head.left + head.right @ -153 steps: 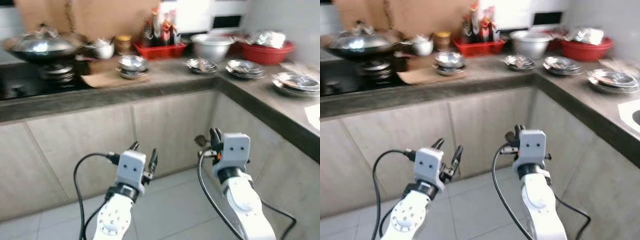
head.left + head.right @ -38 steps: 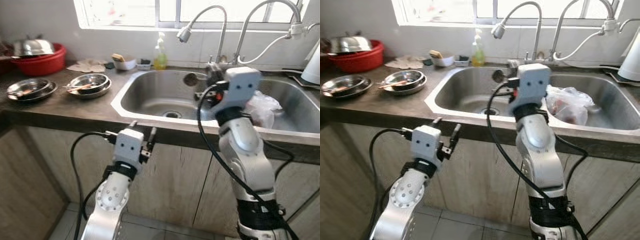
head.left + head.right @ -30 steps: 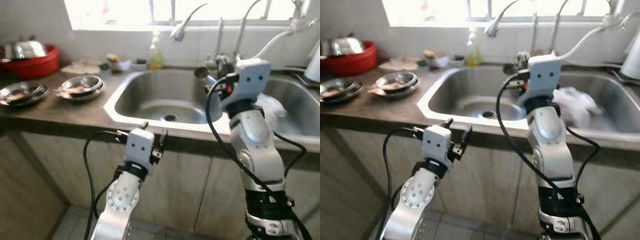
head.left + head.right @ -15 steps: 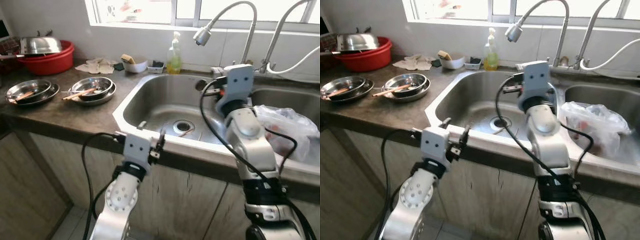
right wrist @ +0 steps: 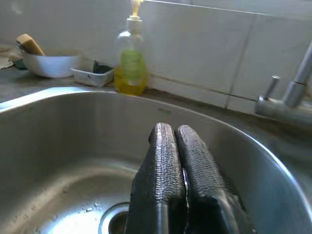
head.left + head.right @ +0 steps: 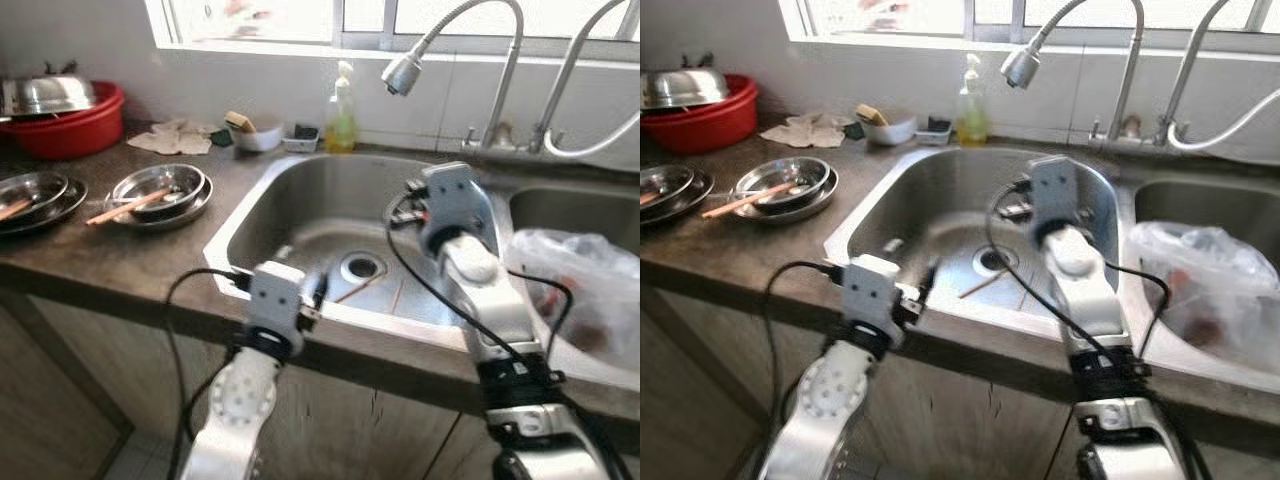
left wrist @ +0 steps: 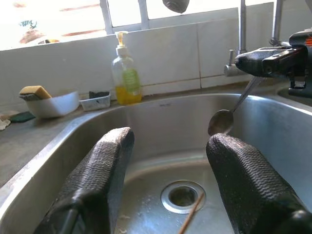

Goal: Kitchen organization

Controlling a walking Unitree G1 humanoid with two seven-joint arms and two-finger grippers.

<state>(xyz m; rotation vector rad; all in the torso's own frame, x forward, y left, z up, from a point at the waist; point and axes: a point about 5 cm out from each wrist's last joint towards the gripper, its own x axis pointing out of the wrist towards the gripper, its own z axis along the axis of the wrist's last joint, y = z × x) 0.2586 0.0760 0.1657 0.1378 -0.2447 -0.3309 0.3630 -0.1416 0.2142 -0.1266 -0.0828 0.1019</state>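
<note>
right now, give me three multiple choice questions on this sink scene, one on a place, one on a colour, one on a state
1. Where do the chopsticks lie?
A. in the sink by the drain
B. on the windowsill
C. in the red basin

2. What colour is the liquid in the soap bottle?
A. blue
B. yellow
C. pink

3. How are the right gripper fingers?
A. spread wide
B. pressed together on a spoon
C. wrapped around the faucet

Answers: 1 A, they rest on the basin floor; 2 B, the bottle shows yellow; 3 B, the left wrist view shows the spoon hanging from them.

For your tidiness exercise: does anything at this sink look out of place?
Yes. Two chopsticks lie loose on the sink floor beside the drain, and a plastic bag of something sits in the other basin.
</note>
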